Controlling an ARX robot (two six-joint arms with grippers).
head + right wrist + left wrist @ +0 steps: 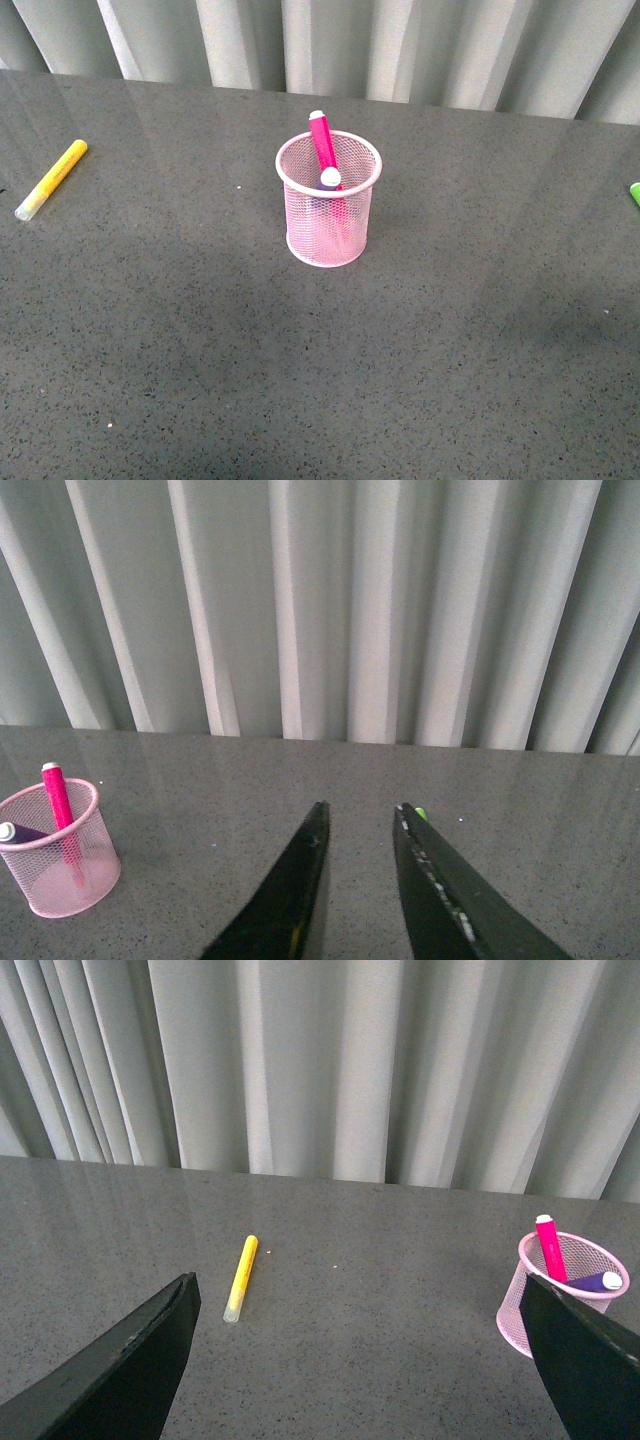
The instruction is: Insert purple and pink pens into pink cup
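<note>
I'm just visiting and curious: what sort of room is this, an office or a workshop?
Probably a lab or test bench, not a lived-in office: a bare dark speckled tabletop, a plain pleated grey curtain as backdrop, and only a pink cup and stray yellow and green markers.

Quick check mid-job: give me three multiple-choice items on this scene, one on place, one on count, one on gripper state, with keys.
1. Where does the yellow marker lie?
A. In the cup
B. On the table, left of the cup
C. Between the fingers

2. How many pens stand in the pink cup?
A. None
B. One
C. Two

3. How are the left gripper fingers set?
A. Wide apart, empty
B. Shut on a pen
C. Shut on the cup

Key: 1 B, front view shows it there. 2 C, pink pen and purple pen are inside. 3 A, nothing sits between them.
</note>
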